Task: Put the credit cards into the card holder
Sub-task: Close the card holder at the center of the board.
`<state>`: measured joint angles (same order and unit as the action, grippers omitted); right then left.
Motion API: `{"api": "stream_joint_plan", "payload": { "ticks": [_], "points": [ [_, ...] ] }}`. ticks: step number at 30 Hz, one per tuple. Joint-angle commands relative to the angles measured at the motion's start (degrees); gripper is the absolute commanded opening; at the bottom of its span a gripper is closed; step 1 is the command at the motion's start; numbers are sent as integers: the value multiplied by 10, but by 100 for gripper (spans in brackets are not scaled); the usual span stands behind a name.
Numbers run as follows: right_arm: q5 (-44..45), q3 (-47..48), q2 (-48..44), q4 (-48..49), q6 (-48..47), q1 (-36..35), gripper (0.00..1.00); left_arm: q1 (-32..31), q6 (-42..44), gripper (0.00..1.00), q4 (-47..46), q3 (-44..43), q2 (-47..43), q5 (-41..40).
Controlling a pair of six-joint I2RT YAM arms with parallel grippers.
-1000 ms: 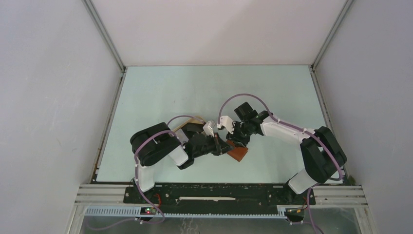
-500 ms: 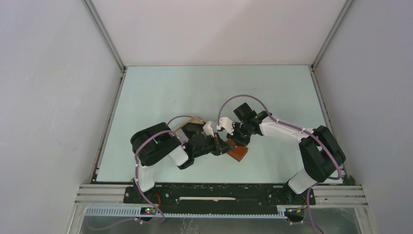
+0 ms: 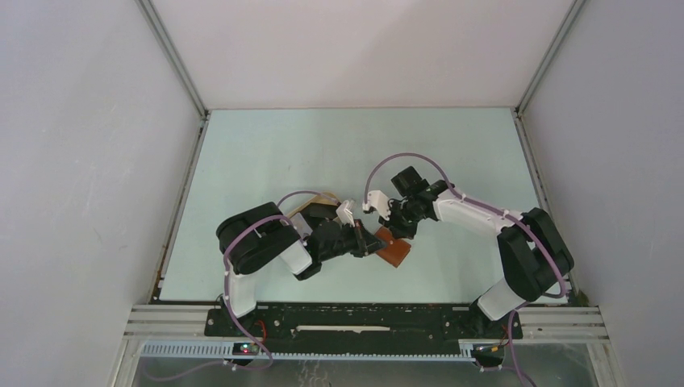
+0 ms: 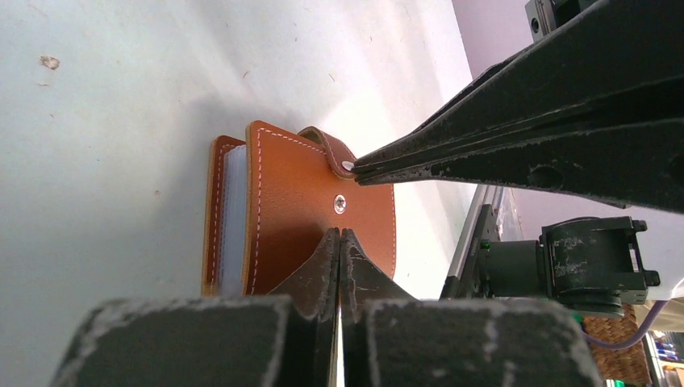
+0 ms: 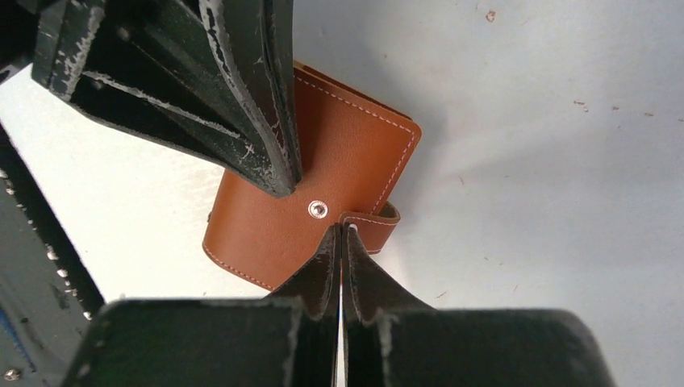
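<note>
The card holder (image 3: 396,253) lies shut on the table, a reddish-brown leather wallet (image 4: 282,201) with a round stud (image 5: 318,210) on its cover and pale inner pages along its left edge. My left gripper (image 4: 339,232) is shut with nothing between its fingers, and its tips rest on the cover just below the stud. My right gripper (image 5: 339,228) is shut on the end of the curled closing strap (image 5: 381,228) beside the stud. From above, both grippers (image 3: 377,241) (image 3: 395,229) meet over the holder. The credit cards are out of view.
A beige tray edge (image 3: 321,198) peeks out behind the left arm. White walls enclose the table on three sides. A metal rail (image 3: 363,314) runs along the near edge by the arm bases.
My right gripper has gone from open to shut, on the strap's end, and its wrist shifted slightly right. The left gripper and the card holder have stayed put.
</note>
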<state>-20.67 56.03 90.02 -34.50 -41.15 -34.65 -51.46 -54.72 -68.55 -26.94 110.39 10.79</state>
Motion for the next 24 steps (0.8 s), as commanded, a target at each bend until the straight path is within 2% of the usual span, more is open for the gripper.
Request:
{"api": "stream_joint_plan", "payload": {
  "ticks": [1, 11, 18, 24],
  "points": [
    [-55, 26, 12, -49, 13, 20, 0, 7, 7, 0, 28, 9, 15, -12],
    [-151, 67, 48, -87, 53, 55, 0, 6, 5, 0, 32, 7, 17, -16],
    [-145, 68, 60, -89, 58, 34, 0, 7, 4, 0, 38, 6, 15, -18],
    [-101, 67, 65, -73, 71, 16, 0, 6, 5, 0, 37, 7, 14, -18]
  ]
}}
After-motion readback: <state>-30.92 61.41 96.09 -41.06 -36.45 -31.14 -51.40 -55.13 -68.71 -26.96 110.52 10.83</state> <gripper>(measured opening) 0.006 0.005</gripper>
